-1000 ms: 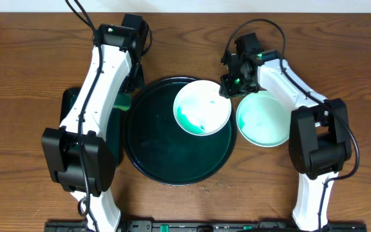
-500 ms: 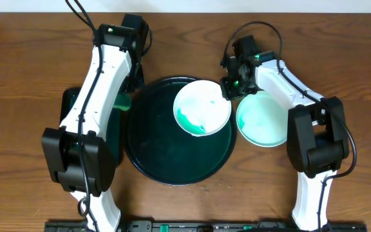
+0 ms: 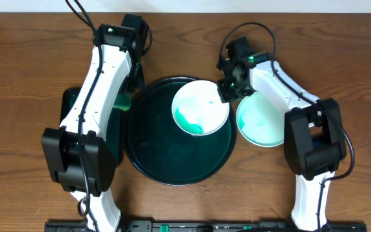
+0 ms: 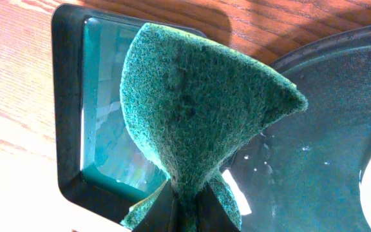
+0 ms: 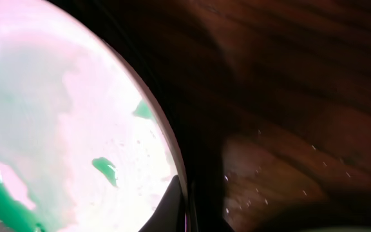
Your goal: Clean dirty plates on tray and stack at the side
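The large round dark tray lies mid-table; it also shows in the left wrist view. One white plate with a teal smear lies on its upper right part. A teal-tinted plate lies on the table to the tray's right. I cannot see a third plate apart from these. My right gripper is shut on the smeared plate's right rim, fingers on either side of the rim. My left gripper is shut on a green sponge, held at the tray's left edge.
A rectangular dark tray holding teal liquid lies left of the round tray, mostly under my left arm. The table is brown wood. A black bar runs along the front edge.
My right gripper has closed on the smeared plate's rim, and the plate has hardly moved. The left arm has not moved.
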`<state>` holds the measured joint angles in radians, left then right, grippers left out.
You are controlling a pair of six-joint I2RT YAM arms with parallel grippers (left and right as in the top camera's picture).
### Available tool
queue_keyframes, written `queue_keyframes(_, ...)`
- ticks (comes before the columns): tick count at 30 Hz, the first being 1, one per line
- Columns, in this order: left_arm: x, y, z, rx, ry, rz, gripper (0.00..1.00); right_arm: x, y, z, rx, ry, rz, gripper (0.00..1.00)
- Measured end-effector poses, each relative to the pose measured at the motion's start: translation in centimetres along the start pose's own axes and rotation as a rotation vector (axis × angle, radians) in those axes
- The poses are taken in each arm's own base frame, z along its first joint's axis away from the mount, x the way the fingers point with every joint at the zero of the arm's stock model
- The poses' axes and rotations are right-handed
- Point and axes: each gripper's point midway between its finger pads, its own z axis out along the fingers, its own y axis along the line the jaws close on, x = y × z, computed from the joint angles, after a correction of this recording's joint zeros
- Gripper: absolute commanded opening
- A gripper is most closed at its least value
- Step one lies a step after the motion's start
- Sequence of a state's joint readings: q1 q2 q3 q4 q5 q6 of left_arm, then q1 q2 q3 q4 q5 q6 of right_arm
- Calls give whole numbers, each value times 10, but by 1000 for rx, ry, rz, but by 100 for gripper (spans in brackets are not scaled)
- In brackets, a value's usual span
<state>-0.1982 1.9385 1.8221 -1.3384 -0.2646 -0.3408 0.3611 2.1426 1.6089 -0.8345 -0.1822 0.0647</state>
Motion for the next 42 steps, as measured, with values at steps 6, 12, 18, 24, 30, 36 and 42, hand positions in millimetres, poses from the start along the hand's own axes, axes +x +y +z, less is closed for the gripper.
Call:
queue_keyframes(6, 0, 0, 0, 0, 0, 0, 7, -4, 12, -30, 198, -68, -58, 1)
queue_keyframes(12, 0, 0, 0, 0, 0, 0, 7, -11, 58, -94, 421, -251, -174, 1)
queue_keyframes(18, 0, 0, 0, 0, -1, 0, 7, 13, 77, -121, 704, -299, -256, 1)
queue_keyframes(24, 0, 0, 0, 0, -1, 0, 7, 21, 102, -155, 923, -438, -334, 1)
queue_keyframes(30, 0, 0, 0, 0, -1, 0, 7, 29, 138, -217, 1015, -671, -363, 1)
queue_keyframes(36, 0, 0, 0, 0, -1, 0, 7, 36, 144, -255, 1059, -775, -350, 1)
queue_keyframes(42, 0, 0, 0, 0, -1, 0, 7, 39, 139, -252, 1047, -766, -328, 1)
